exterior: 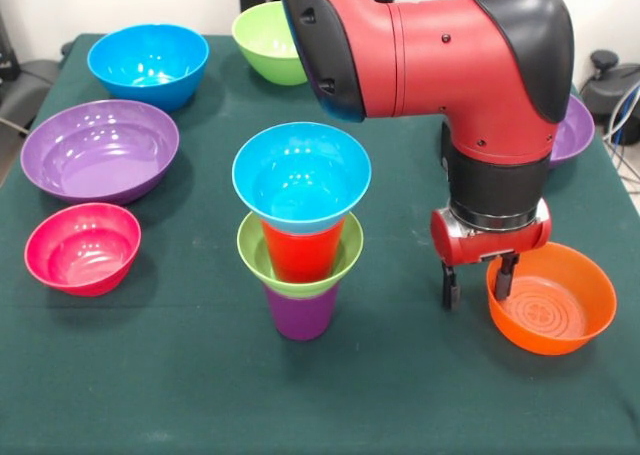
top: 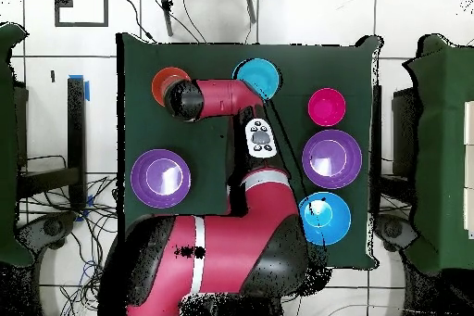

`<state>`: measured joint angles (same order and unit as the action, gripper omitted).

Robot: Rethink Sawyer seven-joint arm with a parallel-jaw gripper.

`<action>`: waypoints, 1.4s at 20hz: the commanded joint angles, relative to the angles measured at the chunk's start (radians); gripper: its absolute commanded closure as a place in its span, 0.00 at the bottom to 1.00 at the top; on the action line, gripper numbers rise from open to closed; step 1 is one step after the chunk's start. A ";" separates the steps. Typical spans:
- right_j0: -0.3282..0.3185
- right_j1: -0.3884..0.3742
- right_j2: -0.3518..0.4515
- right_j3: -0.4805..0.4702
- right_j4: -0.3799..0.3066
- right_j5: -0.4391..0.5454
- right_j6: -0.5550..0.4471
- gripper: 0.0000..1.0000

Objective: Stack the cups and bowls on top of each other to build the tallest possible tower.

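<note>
Closest up on the green worktop (exterior: 400, 405) is the tower (exterior: 300, 230), purple cup, lime bowl, red cup, blue bowl on top, and just beside it the hand (exterior: 479, 281) hangs open and empty, one finger dipping inside the orange bowl (exterior: 552, 300).

Red arm bent low, gripper (exterior: 480, 280) pointing down (fingers parted)
</note>
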<state>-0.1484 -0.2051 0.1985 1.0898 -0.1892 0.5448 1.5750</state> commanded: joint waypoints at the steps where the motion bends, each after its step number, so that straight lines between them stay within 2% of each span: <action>1: 0.003 0.019 0.060 -0.016 -0.014 -0.011 0.035 0.00; 11: -0.001 -0.002 0.072 0.008 -0.002 -0.012 0.044 0.00; 16: 0.010 0.006 0.070 -0.028 0.000 0.012 0.040 0.00; 28: 0.025 -0.023 0.070 -0.024 0.017 0.045 0.058 0.00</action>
<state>-0.1428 -0.2039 0.2056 1.0837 -0.1883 0.5448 1.5750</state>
